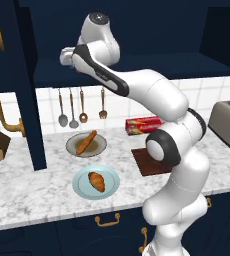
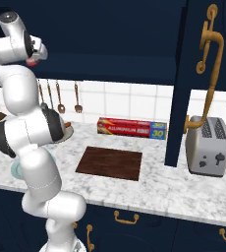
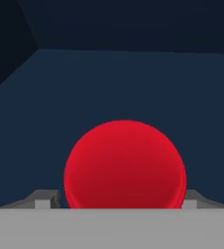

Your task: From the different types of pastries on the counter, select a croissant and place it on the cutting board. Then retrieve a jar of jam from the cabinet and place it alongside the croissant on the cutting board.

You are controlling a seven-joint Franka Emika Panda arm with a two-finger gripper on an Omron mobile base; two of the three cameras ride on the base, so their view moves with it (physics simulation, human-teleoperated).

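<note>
two plates point(image 1: 86, 144), four utensils point(image 1: 82, 105), one toaster point(image 2: 208, 145)

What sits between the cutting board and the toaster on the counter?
In the right base view, only bare marble counter lies between the cutting board and the toaster; an open cabinet door hangs above that gap.

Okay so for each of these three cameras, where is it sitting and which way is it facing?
Left base view: behind the arm's left, facing the counter, croissant and cutting board; arm at right.
Right base view: behind its right, facing the same cutting board and a toaster; arm at left.
Hand view: on the hand, facing the jar of jam inside the cabinet, fingertips flanking it.
</note>
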